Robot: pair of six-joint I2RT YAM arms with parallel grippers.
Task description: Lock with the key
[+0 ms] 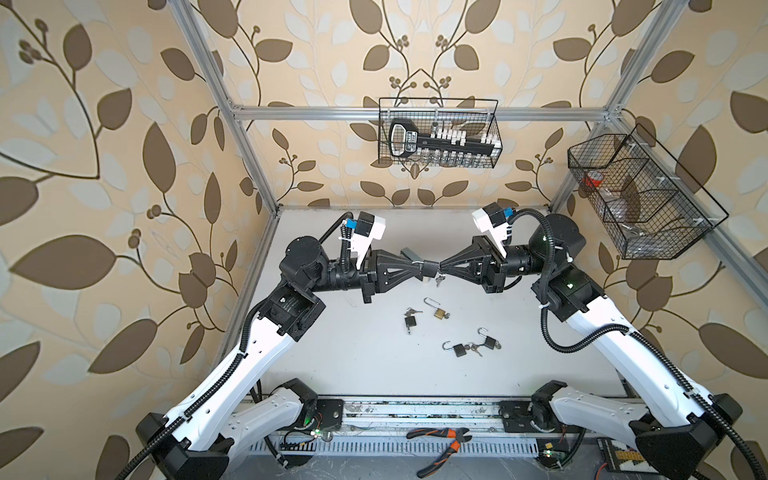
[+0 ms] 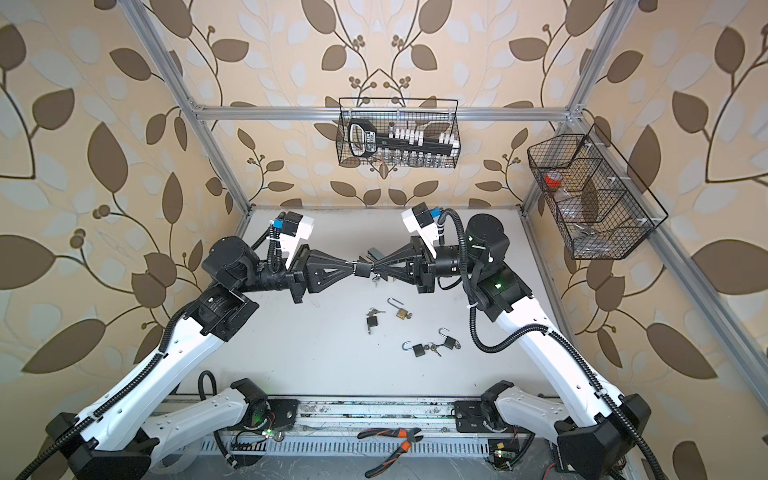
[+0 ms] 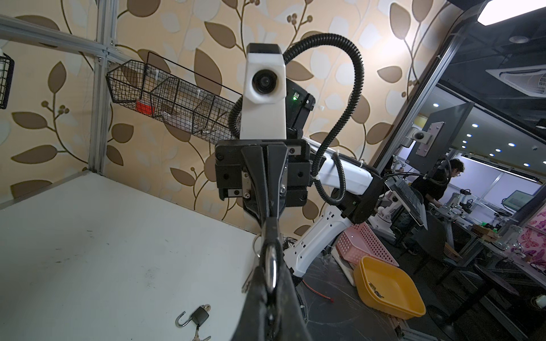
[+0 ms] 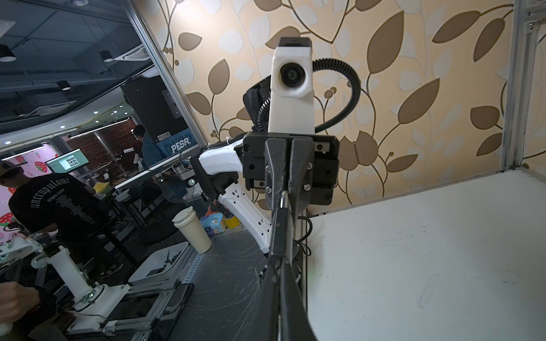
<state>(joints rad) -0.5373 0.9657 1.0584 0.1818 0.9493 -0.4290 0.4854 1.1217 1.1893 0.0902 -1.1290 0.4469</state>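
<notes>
One padlock [image 1: 427, 269]; keyhole out of sight

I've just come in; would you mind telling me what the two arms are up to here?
The left pincer is shut on the shackle of a black padlock, holding it above the table. The right pincer is shut at the lock's other end, apparently on its key bunch, part of which dangles below. Four other padlocks lie on the table.
</notes>
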